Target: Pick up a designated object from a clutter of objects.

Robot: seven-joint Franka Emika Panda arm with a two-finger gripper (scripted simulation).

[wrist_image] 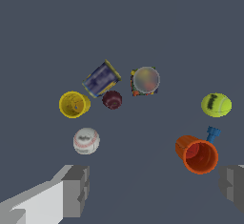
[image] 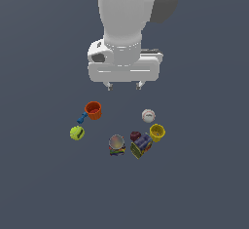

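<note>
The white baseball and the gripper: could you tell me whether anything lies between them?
Nothing does. In the wrist view, only bare grey floor separates the white baseball from the open gripper; the yellow cup sits beyond the ball.

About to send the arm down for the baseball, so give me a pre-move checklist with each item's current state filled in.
1. Target found: ok. The white ball with red stitching lies apart from the tennis ball and the glossy ball.
2. Pincer empty and open: ok. In the wrist view its fingers stand wide apart with nothing between them.
3. Pincer above target: not ok. The white ball sits off toward one finger, not midway.
4. Room around target: ok, narrowly. The yellow cup is nearest; a gap shows between them.
5. Target at rest: cannot tell from one moment.
6. Height above the floor: cannot tell.
</note>
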